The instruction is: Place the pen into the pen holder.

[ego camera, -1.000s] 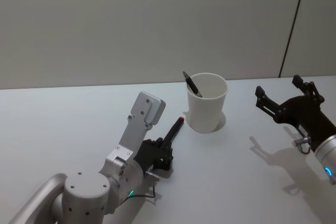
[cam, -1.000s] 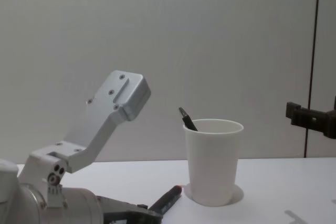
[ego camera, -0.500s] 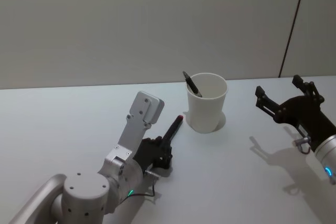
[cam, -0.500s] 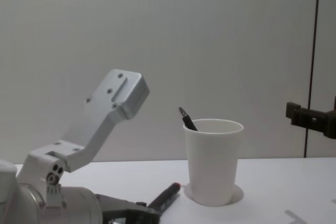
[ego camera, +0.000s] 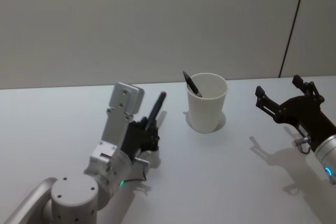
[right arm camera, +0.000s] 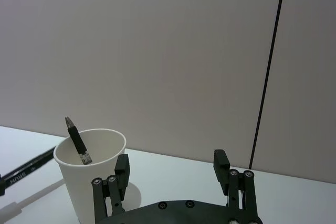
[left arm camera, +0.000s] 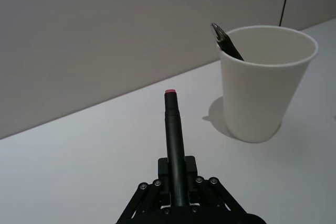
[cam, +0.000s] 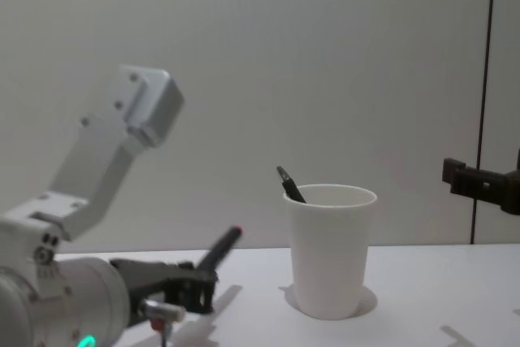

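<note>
Head view: left end effector (ego camera: 148, 129) has lifted the pen (ego camera: 156, 109) off the bench (ego camera: 236, 171). A second ago it was already gripped, low down, just beside the holder (ego camera: 207, 103). Now it's airborne, clamped at the tail end, with the red tip tilted up toward the back edge. It sits clear of the holder, on the side toward the left edge. Grasp looks done; my read is that the carry over the rim and the drop remain. Holder unmoved, upright near the back edge, right of centre. Right end effector (ego camera: 279, 86) parked by the right edge, jaws spread, empty. Count: pens 2 (one held, second pen (ego camera: 191, 85) already leaning in the holder), holder 1, end effectors 2.
</note>
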Controlling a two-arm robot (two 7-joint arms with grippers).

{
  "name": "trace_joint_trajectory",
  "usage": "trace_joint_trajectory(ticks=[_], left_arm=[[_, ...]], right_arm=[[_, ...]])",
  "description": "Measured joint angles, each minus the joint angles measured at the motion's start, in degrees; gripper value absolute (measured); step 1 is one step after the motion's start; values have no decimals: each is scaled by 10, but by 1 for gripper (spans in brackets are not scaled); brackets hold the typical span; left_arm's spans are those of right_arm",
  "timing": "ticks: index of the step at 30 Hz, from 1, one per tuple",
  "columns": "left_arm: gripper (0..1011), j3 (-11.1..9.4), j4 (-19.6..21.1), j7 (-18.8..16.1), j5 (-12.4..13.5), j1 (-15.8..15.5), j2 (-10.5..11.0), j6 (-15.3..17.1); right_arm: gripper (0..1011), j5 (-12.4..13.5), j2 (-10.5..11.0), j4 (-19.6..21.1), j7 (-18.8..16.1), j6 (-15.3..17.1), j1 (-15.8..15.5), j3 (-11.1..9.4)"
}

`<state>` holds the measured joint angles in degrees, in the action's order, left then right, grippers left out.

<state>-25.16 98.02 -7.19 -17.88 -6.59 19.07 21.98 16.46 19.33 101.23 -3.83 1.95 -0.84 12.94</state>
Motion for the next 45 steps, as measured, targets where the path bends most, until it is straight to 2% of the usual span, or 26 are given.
trace_joint_trajectory(ticks=[13, 24, 33, 37, 45], left_arm=[[176, 25, 26, -41, -1, 22, 25, -102], [176, 47, 42, -41, 1, 36, 49, -194], [176, 61, 46, 12, -4, 37, 62, -264], [174, 63, 46, 35, -9, 35, 63, -280], [174, 66, 38, 109, -27, 24, 62, -312]], right_arm=[[1001, 0, 0, 0, 0, 0, 0, 0], [1002, 0, 0, 0, 0, 0, 0, 0], [1001, 0, 0, 0, 0, 0, 0, 0], [1001, 0, 0, 0, 0, 0, 0, 0], [1001, 0, 0, 0, 0, 0, 0, 0]])
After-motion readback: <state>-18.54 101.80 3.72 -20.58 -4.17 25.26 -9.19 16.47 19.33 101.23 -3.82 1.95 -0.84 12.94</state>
